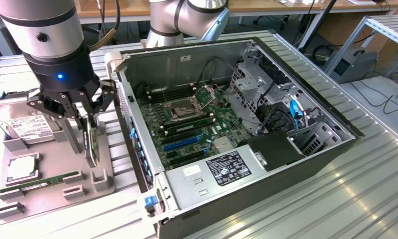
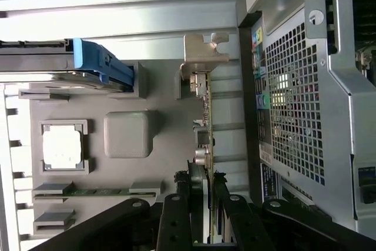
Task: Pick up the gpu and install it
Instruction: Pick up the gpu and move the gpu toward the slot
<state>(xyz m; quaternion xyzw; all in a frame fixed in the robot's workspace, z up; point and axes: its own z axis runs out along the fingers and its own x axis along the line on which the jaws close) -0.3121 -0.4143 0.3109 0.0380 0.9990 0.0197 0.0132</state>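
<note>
- My gripper (image 1: pixel 83 122) is directly over the gpu (image 1: pixel 90 144). There is no offset to close, as the card sits between the fingers.
- In the wrist view, the gripper (image 2: pixel 204 197) straddles the gpu (image 2: pixel 205 119) across its thin dimension. One finger presses each face, so I read the jaws as closed on the card, not standing free.
- The gpu hangs from my gripper above the grey tray (image 1: pixel 85 199), just beside the open case (image 1: pixel 331 144).
- Its long axis runs level along the tray, parallel to the case's perforated wall (image 2: pixel 294 86). The silver bracket (image 2: pixel 202 57) is at the far end from where I hold it.
- The card has left its slot in the tray. Its lower edge looks clear of the tray.
- The motherboard (image 1: pixel 192 124) lies to the exterior view's right of the gripper, inside the case, on the far side of that wall.
- On the exterior view's left of the card, the hard drive (image 1: pixel 19 124) and the memory stick (image 1: pixel 39 181) are clear of my fingers.
</note>
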